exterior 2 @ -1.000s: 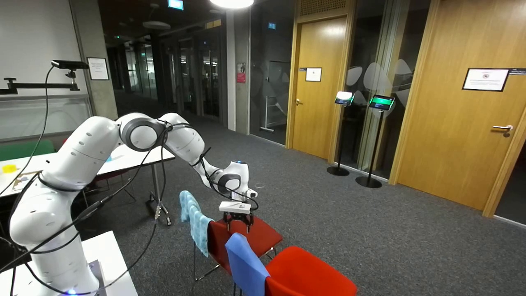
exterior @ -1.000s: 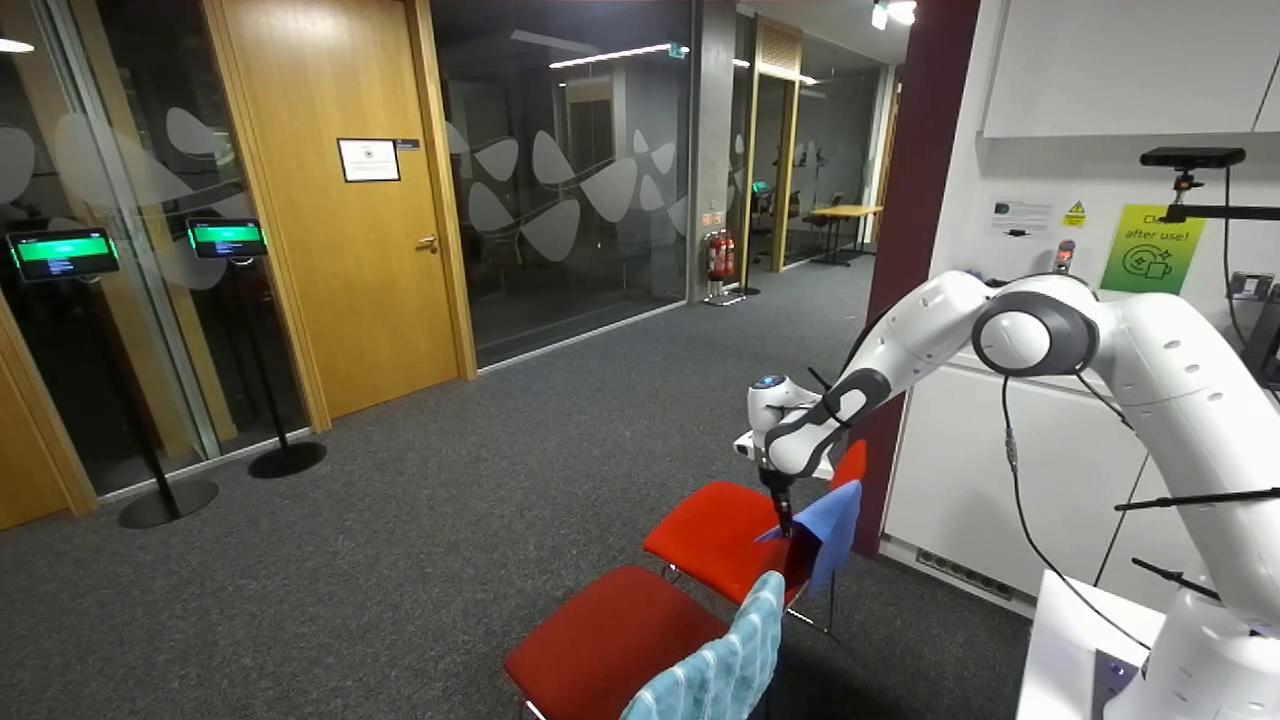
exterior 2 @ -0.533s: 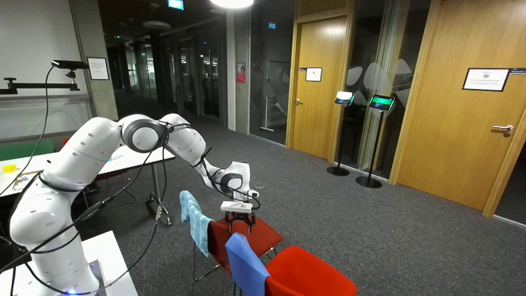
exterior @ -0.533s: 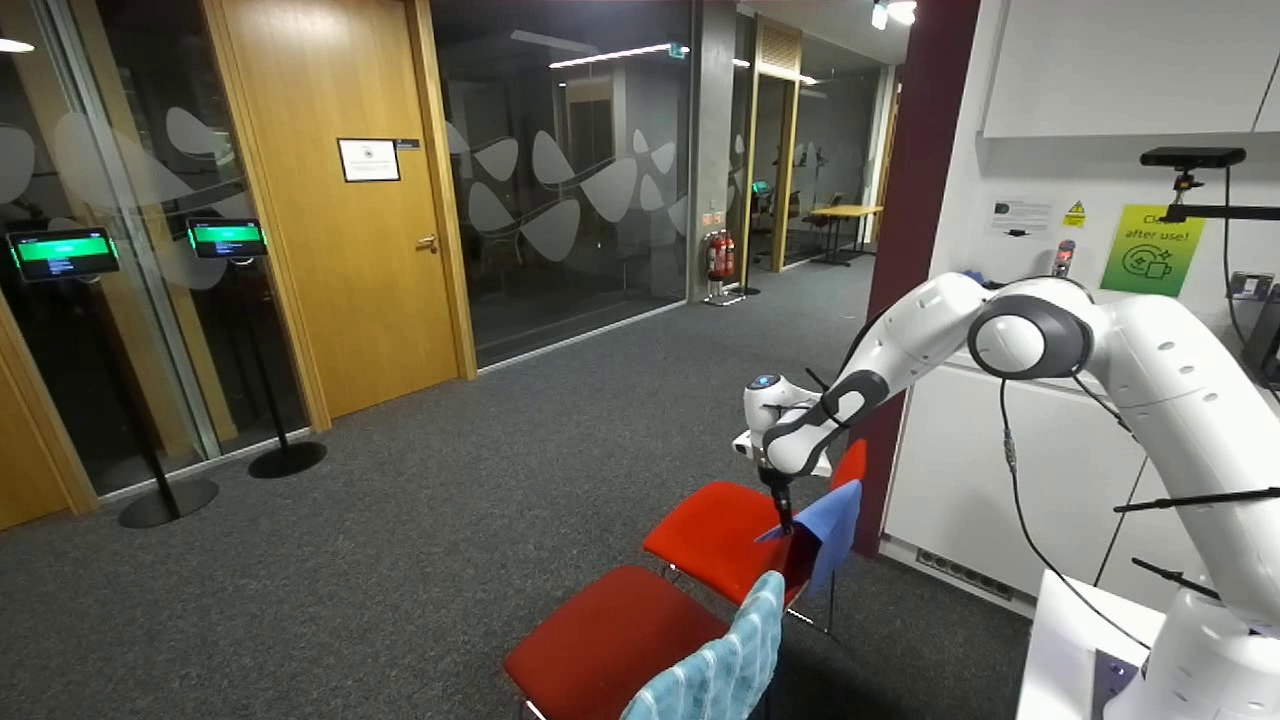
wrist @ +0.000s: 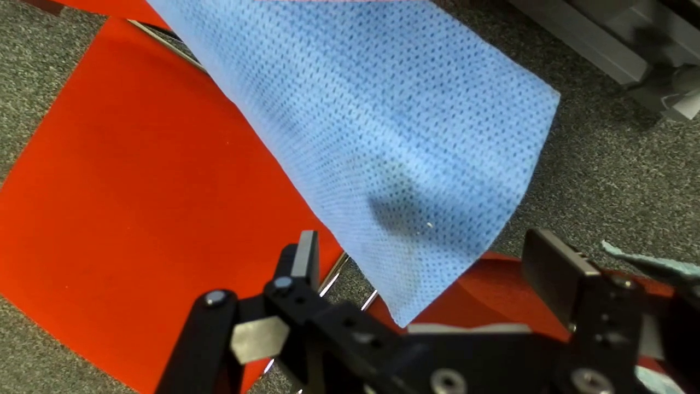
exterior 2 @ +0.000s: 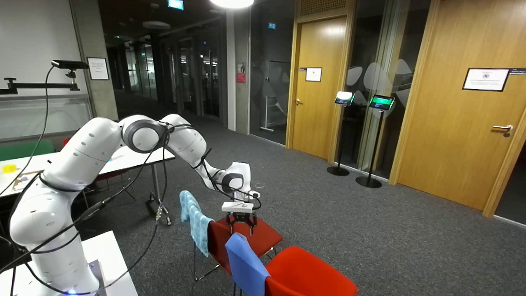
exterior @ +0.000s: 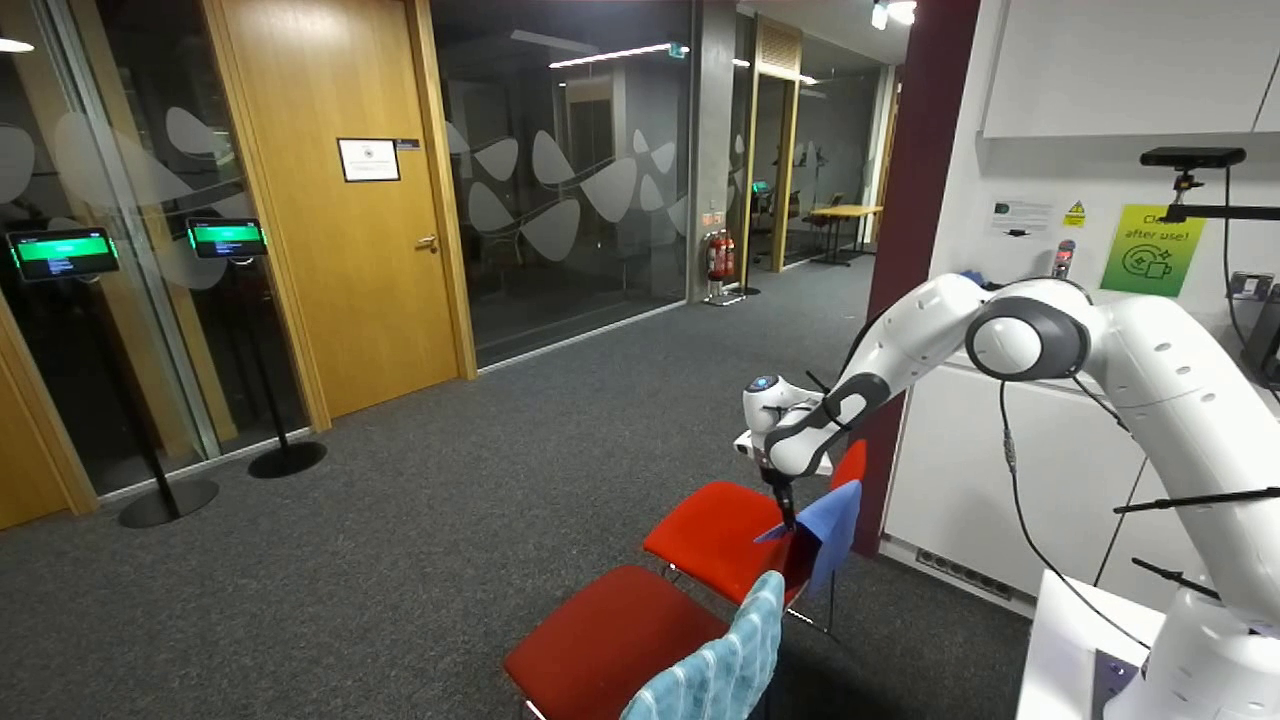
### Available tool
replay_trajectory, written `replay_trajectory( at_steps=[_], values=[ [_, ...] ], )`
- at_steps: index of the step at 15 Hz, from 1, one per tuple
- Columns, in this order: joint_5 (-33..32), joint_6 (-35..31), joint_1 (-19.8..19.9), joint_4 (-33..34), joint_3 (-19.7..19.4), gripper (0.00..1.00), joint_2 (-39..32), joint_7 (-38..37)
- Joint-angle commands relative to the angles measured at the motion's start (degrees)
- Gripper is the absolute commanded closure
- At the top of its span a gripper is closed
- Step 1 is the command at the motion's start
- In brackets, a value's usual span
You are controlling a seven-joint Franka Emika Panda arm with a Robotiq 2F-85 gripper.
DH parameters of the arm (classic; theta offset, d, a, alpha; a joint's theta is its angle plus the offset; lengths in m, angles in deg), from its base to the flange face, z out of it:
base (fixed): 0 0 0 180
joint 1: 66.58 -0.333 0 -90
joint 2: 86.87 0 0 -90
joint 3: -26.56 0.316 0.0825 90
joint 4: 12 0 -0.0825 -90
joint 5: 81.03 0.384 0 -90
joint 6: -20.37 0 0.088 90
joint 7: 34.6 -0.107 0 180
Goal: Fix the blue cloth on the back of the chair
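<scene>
One blue cloth (exterior 2: 248, 265) over the back of one bright red chair (exterior 2: 314, 271), the hand (exterior 2: 241, 231) wide near it

From the left in an exterior view, the white arm (exterior 2: 144, 137) stands on a white surface (exterior 2: 109, 248); a pale teal cloth (exterior 2: 199, 224) hangs over the back of a darker red chair (exterior 2: 265, 238); the hand points down, its fingers (wrist: 304, 262) spread well apart, and in the wrist view a corner of the blue cloth shows between them, though whether they touch it cannot be told; the blue cloth drapes over one end of the bright red chair's back, whose red shows bare past it, and the seat reaches off to the right; further right are two screen stands (exterior 2: 381, 102) and a wooden door (exterior 2: 456, 135)
</scene>
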Motion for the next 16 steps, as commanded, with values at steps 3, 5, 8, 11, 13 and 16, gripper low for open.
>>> replay_trajectory(
  at_steps=[3, 5, 8, 11, 13, 16],
  values=[
    [-2.4, 3.0, -0.6, 3.0, -0.5, 0.28, -1.9, -1.4],
    [-2.6, 3.7, -0.8, 3.6, -0.5, 0.38, -2.3, -1.5],
    [-2.7, 4.7, -1.0, 4.6, -0.5, 0.6, -2.9, -1.4],
    [-2.8, 6.3, -1.2, 5.5, -0.5, 0.83, -3.1, -1.5],
    [-2.8, 7.4, -1.3, 6.0, -0.4, 0.99, -3.0, -1.5],
    [-2.9, 8.3, -1.6, 6.4, -0.4, 1.0, -2.7, -1.6]
  ],
)
